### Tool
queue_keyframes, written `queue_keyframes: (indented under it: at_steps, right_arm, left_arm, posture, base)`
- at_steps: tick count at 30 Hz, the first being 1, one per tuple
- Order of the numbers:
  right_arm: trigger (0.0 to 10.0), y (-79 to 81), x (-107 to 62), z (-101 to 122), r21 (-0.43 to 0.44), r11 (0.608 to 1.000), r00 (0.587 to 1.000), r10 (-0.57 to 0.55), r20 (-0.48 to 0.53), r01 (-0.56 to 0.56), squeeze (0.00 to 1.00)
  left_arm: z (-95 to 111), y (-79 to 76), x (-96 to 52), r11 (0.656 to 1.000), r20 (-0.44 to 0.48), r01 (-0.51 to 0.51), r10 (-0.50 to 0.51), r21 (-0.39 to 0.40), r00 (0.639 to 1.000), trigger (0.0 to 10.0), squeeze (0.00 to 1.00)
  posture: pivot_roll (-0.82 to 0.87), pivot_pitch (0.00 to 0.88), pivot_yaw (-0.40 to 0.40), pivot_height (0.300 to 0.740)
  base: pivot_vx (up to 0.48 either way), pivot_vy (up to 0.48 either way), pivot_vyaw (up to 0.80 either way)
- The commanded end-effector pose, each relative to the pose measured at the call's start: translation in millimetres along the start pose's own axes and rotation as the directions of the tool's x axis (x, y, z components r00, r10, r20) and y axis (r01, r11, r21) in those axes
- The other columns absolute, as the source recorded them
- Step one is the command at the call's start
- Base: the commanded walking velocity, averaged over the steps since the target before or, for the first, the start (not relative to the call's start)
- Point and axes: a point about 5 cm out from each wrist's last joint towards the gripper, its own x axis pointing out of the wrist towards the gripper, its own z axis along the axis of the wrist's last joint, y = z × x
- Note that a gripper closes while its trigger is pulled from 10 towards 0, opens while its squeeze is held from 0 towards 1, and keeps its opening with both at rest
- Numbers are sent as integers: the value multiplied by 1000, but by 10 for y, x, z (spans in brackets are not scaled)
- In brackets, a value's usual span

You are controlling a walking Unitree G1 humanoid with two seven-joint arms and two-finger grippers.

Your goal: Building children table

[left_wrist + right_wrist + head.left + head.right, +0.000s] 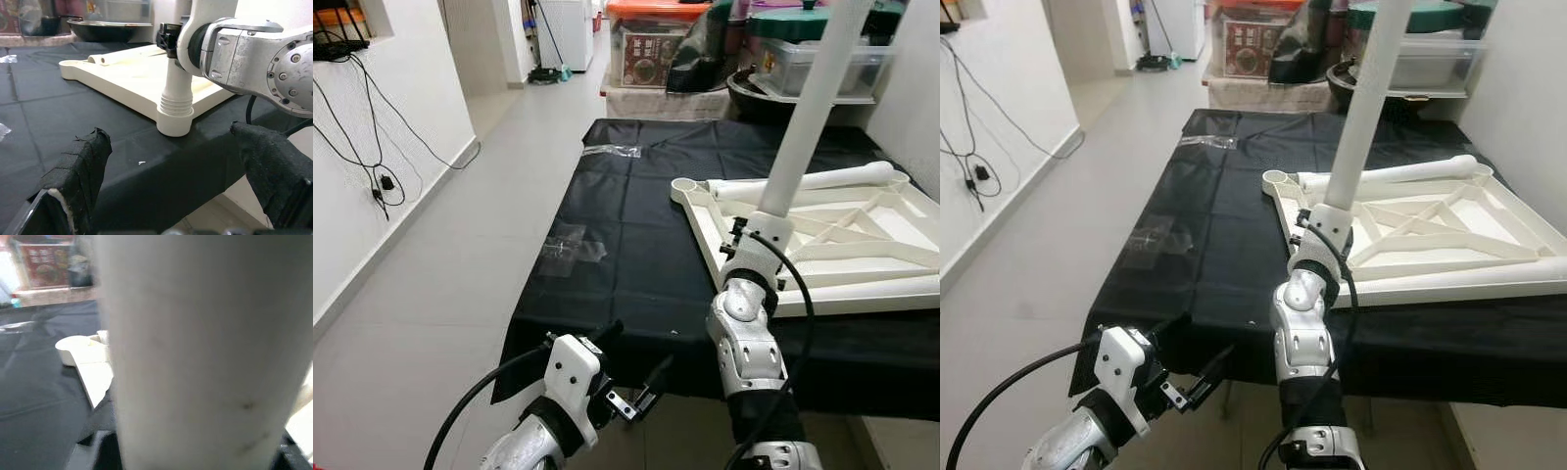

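An upside-down white table top (862, 230) lies on a table covered with black cloth (626, 225). A white leg (808, 108) stands upright with its threaded end (175, 100) in the near left corner socket (174, 122). My right gripper (764, 227) is shut on this leg low down, just above the socket, and the leg (195, 352) is very close in the right wrist view. A second leg (803, 181) lies along the far side of the table top. My left gripper (631, 354) hangs open at the table's front edge, left of the socket and holding nothing.
Two clear plastic wrappers (573, 245) (612, 150) lie on the cloth. A dark pan (764, 93) and storage boxes (656, 44) stand behind the table. A tiled corridor (460, 245) runs along the left, beside a white wall with hanging cables (372, 147).
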Motion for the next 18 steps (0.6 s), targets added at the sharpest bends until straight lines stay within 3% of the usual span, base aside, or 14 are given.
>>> queue_keyframes:
  at_steps: [1,3,4,7,8,9,10,11,12,13,14,15,16,18]
  right_arm:
    - [10000,274,-189,-41,109,986,991,133,-34,-129,1000]
    - [10000,263,-174,-19,120,979,986,168,-5,-166,1000]
    - [10000,256,-147,2,145,959,970,241,27,-243,0]
    - [10000,245,-96,-22,145,905,916,397,51,-401,0]
    - [10000,245,-96,-22,145,905,916,397,51,-401,0]
    - [10000,202,-46,-106,177,831,846,532,18,-527,0]
    - [10000,174,-27,-130,219,795,816,578,10,-566,0]
    - [10000,174,-27,-130,219,795,816,578,10,-566,0]
    - [10000,149,-10,-139,199,745,762,647,16,-637,0]
    - [10000,149,-10,-139,199,745,762,647,16,-637,0]
    - [10000,130,0,-147,180,693,706,708,16,-698,0]
    - [10000,139,-17,-142,150,609,617,787,10,-779,0]
    - [10000,139,-17,-142,150,609,617,787,10,-779,0]
    - [10000,194,-66,-107,150,409,413,911,-8,-900,0]
  left_arm:
    - [-34,11,-6,1000,-12,-5,5,2,1000,10000,0]
    - [-35,12,-4,1000,-13,-4,4,1,1000,10000,0]
    - [-35,13,-2,1000,-13,-4,4,1,1000,10000,0]
    - [-36,17,2,1000,-12,-3,3,1,1000,10000,0]
    - [-36,17,2,1000,-12,-3,3,1,1000,10000,0]
    - [-36,18,9,1000,-12,-2,2,2,1000,10000,0]
    - [-36,18,11,1000,-12,-2,2,2,1000,10000,0]
    - [-36,18,11,1000,-12,-2,2,2,1000,10000,0]
    - [-36,19,15,1000,-11,-1,1,2,1000,10000,0]
    - [-36,19,15,1000,-11,-1,1,2,1000,10000,0]
    - [-35,21,17,1000,-11,-1,1,3,1000,10000,0]
    - [-36,21,19,1000,-11,0,0,2,1000,10000,0]
    - [-36,21,19,1000,-11,0,0,2,1000,10000,0]
    - [-35,23,25,1000,-10,1,-1,1,1000,10000,0]
  posture:
    - [75,57,-12,740]
    - [74,58,-13,740]
    - [75,58,-13,740]
    - [73,57,-12,740]
    - [73,57,-12,740]
    - [71,55,-12,740]
    - [71,55,-12,740]
    - [71,55,-12,740]
    - [72,55,-12,740]
    - [72,55,-12,740]
    - [69,52,-11,740]
    - [69,54,-8,740]
    - [69,54,-8,740]
    - [72,50,-12,740]
  base:
    - [0,0,0]
    - [0,0,0]
    - [0,0,0]
    - [0,0,0]
    - [0,0,0]
    - [0,0,0]
    - [0,0,0]
    - [0,0,0]
    - [0,0,0]
    - [0,0,0]
    - [0,0,0]
    - [0,0,0]
    - [0,0,0]
    - [0,0,0]
